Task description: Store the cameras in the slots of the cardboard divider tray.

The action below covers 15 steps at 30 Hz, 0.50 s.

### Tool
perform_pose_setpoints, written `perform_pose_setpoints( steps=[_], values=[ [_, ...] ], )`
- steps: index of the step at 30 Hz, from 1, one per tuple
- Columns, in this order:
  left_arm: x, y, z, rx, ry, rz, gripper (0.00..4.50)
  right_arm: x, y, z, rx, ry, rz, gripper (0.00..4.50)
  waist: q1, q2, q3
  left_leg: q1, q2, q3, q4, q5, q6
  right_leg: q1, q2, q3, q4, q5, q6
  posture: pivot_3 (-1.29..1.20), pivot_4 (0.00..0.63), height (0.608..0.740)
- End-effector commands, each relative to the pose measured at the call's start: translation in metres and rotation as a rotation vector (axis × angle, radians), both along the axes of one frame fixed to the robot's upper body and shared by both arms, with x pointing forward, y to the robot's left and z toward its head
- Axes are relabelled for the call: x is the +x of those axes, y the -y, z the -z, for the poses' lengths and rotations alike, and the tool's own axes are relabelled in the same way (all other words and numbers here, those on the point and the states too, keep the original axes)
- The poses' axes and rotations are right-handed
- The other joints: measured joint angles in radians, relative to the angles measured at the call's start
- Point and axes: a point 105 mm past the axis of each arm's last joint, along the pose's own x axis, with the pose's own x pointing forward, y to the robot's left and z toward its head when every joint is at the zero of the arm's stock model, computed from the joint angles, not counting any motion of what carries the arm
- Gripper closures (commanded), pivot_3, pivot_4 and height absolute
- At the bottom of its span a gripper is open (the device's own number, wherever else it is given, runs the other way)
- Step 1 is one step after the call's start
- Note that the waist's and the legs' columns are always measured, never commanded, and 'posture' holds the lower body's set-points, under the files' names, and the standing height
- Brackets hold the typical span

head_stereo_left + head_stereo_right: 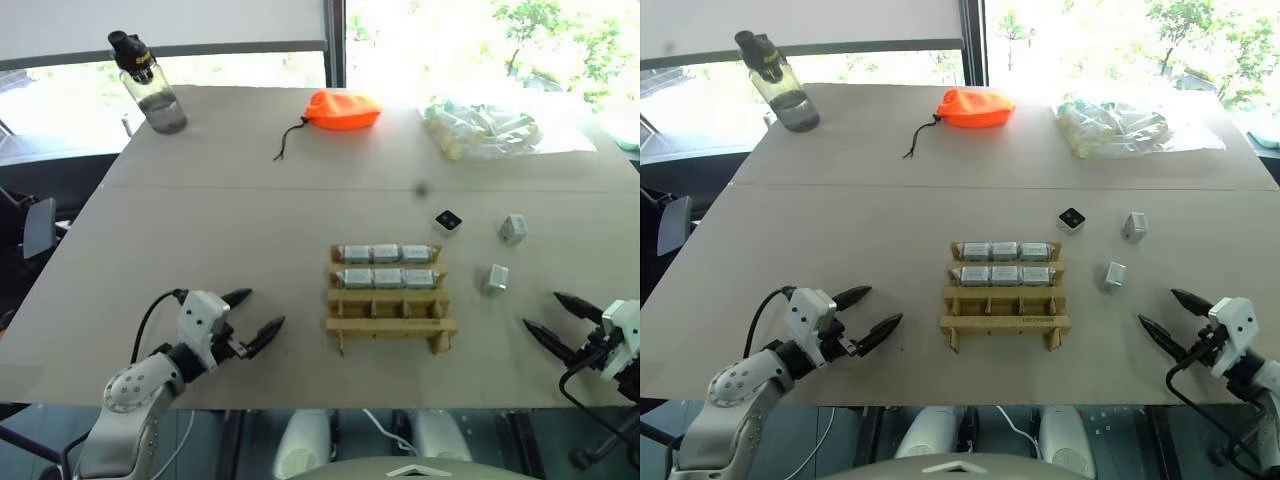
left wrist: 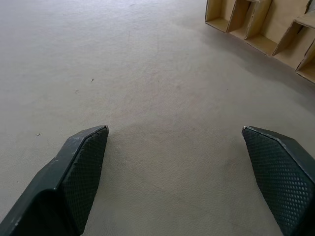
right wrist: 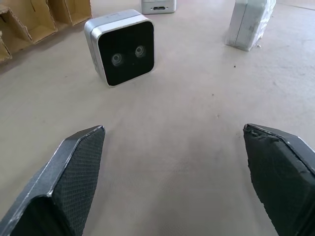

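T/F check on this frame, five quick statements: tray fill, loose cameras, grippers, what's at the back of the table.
1. The cardboard tray holds six cameras in its two far rows. True.
2. Every tray row is full. False: the two near rows are empty.
3. Three loose cameras lie on the table right of the tray. True: one, another and a third.
4. The right gripper grips a camera. False: it is open, holding nothing.
5. The left gripper is open over bare table. True.
6. The orange pouch sits inside the tray. False: it lies at the far edge.
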Motion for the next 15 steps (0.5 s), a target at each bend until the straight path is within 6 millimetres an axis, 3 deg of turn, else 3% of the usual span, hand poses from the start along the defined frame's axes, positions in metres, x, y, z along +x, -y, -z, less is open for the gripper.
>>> perform_pose_setpoints(
  steps=[1,9,12,15],
  values=[
    [-0.003,0.001,0.003,-0.007,-0.019,0.018,0.0,0.001,0.0,-0.012,-0.013,0.049,-0.001,0.05,0.0,0.0,0.0,0.0,0.0,0.0,0.0,0.0,0.0,0.0,0.0,0.0,0.0,0.0,0.0,0.0,0.15,0.74],
    [-0.001,0.004,-0.002,0.001,0.002,0.054,0.0,-0.001,0.0,-0.01,-0.019,0.033,0.054,0.05,0.0,0.0,0.0,0.0,0.0,0.0,0.0,0.0,0.0,0.0,0.0,0.0,0.0,0.0,0.0,0.0,0.15,0.74],
    [0.0,0.009,-0.016,0.001,0.015,0.124,0.0,0.001,0.002,-0.013,-0.006,0.011,0.167,0.05,0.0,0.0,0.0,0.0,0.0,0.0,0.0,0.0,0.0,0.0,0.0,0.0,0.0,0.0,0.0,0.0,0.15,0.74],
    [-0.001,0.021,-0.03,0.052,0.006,0.258,0.0,-0.005,-0.011,-0.023,0.065,0.002,0.205,0.05,0.0,0.0,0.0,-0.001,0.001,-0.001,0.0,0.0,0.0,-0.001,0.0,-0.001,0.001,0.0,0.0,0.0,0.15,0.74]
  ],
)
